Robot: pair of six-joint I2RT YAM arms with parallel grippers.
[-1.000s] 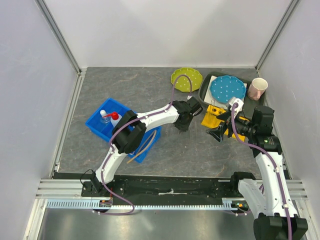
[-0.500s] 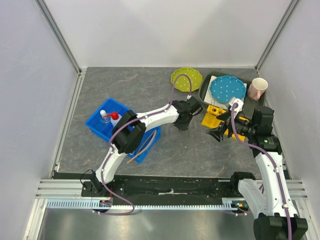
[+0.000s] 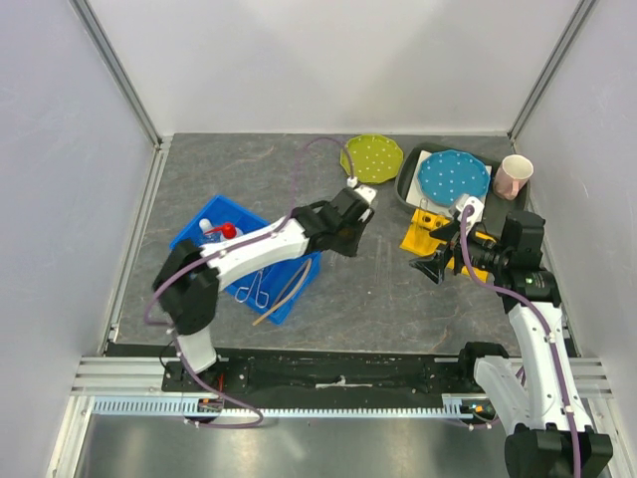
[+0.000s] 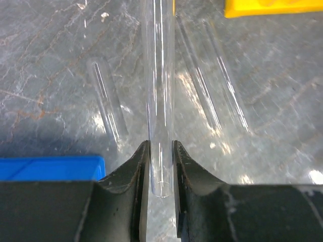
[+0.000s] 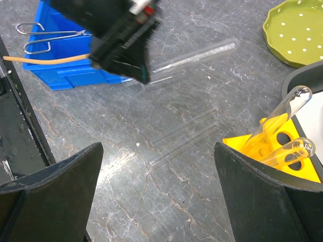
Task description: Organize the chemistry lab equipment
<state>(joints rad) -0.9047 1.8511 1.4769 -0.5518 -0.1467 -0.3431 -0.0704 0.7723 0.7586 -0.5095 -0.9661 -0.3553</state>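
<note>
Pinching one glass tube (image 4: pixel 160 75), left claw (image 4: pixel 161 154), three loose, two racked

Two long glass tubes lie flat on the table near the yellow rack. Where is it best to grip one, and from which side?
Probably at mid-length, from straight above, with the jaws across its width. The long glass tubes lie flat, thin and round, close side by side, so a grip at one end may tilt a tube, and a sideways approach may roll it.
</note>
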